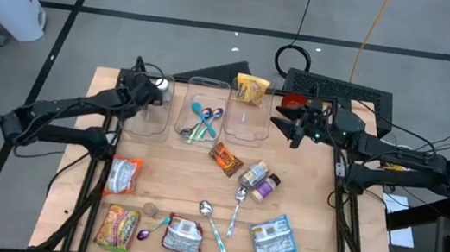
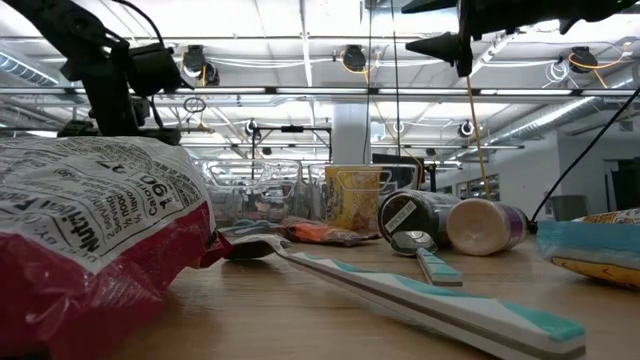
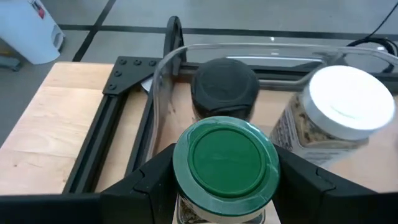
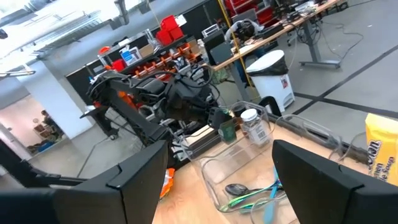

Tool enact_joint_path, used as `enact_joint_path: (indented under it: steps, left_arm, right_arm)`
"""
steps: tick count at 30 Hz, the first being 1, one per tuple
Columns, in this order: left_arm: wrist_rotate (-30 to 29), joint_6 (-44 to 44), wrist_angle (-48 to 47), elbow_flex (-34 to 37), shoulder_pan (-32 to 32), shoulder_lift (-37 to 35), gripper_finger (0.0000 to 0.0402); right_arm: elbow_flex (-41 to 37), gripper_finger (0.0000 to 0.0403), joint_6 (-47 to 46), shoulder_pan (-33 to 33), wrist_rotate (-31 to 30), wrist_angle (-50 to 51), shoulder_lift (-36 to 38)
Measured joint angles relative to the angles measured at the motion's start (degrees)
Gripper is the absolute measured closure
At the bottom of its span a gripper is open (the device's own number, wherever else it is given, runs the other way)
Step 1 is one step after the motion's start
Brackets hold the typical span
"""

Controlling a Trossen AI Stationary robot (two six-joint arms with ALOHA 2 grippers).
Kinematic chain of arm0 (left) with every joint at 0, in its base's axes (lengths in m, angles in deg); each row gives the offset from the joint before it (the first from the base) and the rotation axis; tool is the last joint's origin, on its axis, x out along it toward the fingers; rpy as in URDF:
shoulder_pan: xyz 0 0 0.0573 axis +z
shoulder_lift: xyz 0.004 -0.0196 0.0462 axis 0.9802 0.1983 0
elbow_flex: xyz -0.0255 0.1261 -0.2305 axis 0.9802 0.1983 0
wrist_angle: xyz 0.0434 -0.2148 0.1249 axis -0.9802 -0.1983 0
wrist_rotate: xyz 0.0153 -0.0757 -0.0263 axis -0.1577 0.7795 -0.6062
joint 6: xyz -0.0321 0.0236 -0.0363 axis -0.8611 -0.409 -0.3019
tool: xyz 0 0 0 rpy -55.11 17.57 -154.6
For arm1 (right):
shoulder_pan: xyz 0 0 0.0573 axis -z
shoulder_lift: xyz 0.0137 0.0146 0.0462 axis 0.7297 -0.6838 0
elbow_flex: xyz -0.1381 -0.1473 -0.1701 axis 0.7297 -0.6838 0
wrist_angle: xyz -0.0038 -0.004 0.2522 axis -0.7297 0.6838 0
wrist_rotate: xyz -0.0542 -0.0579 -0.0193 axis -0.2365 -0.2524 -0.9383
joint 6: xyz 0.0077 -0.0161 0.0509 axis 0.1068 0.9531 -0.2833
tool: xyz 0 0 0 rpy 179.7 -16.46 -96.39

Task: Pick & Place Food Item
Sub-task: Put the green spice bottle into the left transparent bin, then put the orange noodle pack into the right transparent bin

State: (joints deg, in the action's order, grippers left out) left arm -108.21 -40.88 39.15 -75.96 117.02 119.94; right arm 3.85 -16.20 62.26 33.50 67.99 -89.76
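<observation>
Up close, the left claw (image 3: 227, 186) grips a green-lidded jar (image 3: 226, 163) between its 2 fingers (image 3: 144, 185), the lid facing the wrist camera; the jar's body is mostly hidden below the lid and cut off at the picture's edge. That jar is held over the left clear bin (image 3: 163, 81), where 2 more jars stand: a black-lidded jar (image 3: 224, 87) just beyond it and a white-lidded jar (image 3: 339, 112) beside that. From above, the left claw (image 1: 153, 90) covers much of this bin (image 1: 146, 114), so its contents are hard to read there.

Next over, the middle clear bin (image 1: 199, 123) holds several teal-handled spoons (image 1: 202, 119). A third clear bin (image 1: 247, 120) has a yellow snack bag (image 1: 252, 89) at its far end.

Well apart, the right claw (image 1: 297, 122) hangs above the bench (image 1: 320, 199) beside the third bin, fingers spread and holding nothing.

Loose on the bench nearer the camera lie snack packets (image 1: 124, 174), 2 tipped jars (image 1: 259, 181) and more spoons (image 1: 236, 210).
</observation>
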Motion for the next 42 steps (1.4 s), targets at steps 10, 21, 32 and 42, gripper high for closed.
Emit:
enact_joint_path:
  steps: [10, 21, 32, 42]
  left_arm:
    - [2.8, 1.9, 13.1, 5.8, 2.0, 0.0, 0.0195]
    - [0.0, 5.4, 16.4, 7.9, 2.0, 0.0, 0.0195]
    - [-0.1, 6.4, 16.1, 7.9, 2.0, 0.1, 0.0187]
    - [1.2, 6.8, 15.9, 7.9, 2.0, 0.2, 0.0038]
  right_arm:
    - [0.0, 0.0122, -0.1, 0.0, -0.4, 0.0, 0.0]
    - [0.0, 0.0122, -1.5, 0.0, -2.2, 0.0, 0.0]
    - [0.0, 0.0122, -1.4, 0.0, -3.2, 0.0, 0.0]
    - [0.0, 0.0122, -1.5, 0.0, -3.2, 0.0, 0.0]
